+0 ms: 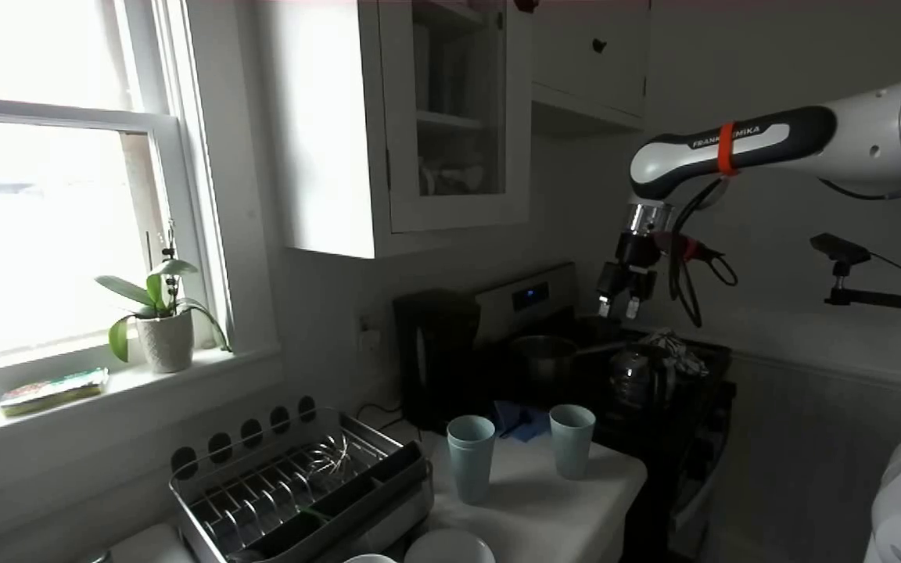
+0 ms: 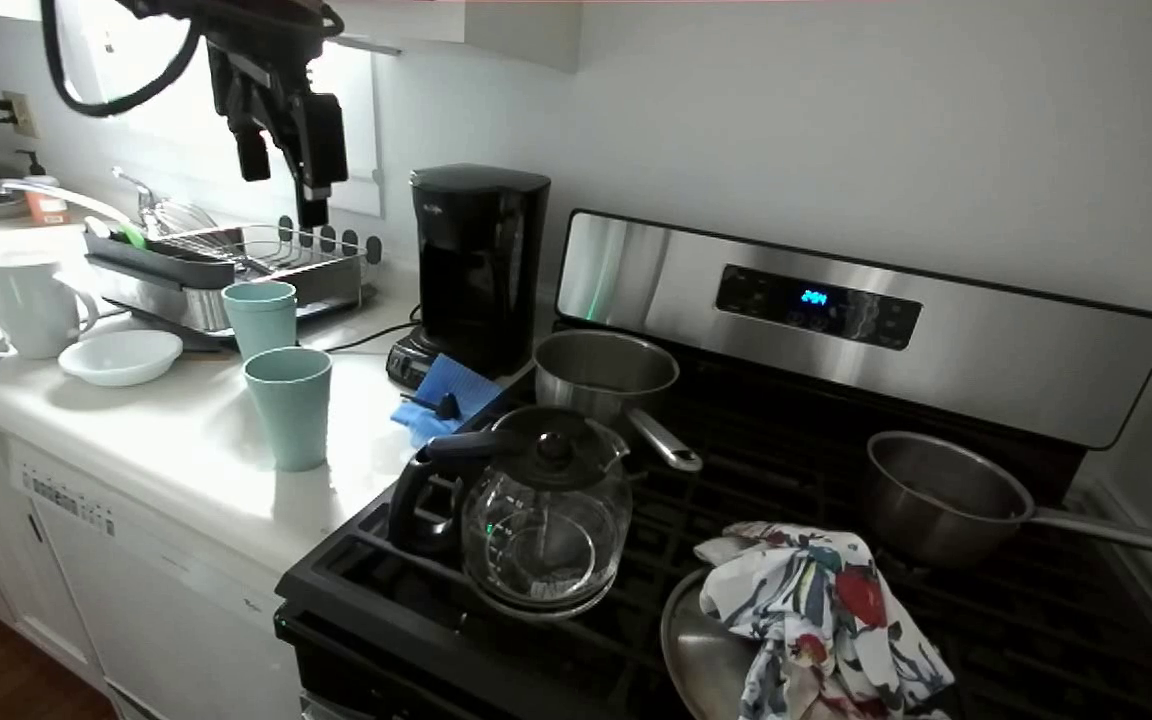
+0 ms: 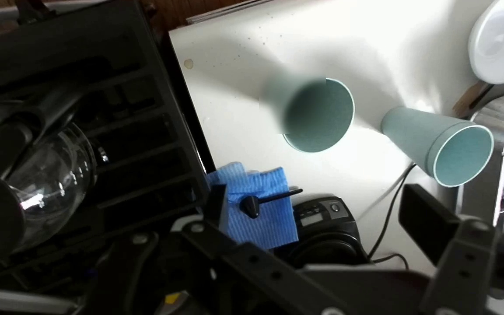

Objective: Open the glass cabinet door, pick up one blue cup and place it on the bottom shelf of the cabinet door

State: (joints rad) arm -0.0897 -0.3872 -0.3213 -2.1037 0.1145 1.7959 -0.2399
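The glass cabinet door (image 1: 458,213), white-framed with a clear pane, stands closed on the wall cabinet. Through the glass some dishes show low inside; the bottom shelf itself is hidden behind the door frame. The pale blue cup (image 1: 572,442) stands upright on the counter near the stove, also in the wrist view (image 3: 320,118). A stack of two nested blue cups stands beside it, toward the dish rack. My gripper (image 1: 619,307) hangs above the stove side, pointing down, higher than the cups. In the wrist view its jaws are wide apart with nothing between them.
Around the cups are a dish rack (image 1: 302,477), a black coffee maker (image 2: 481,260), a blue cloth (image 2: 456,390) and a white bowl (image 2: 121,357). On the stove sit a glass carafe (image 2: 546,530), two pots and a floral towel (image 2: 826,620).
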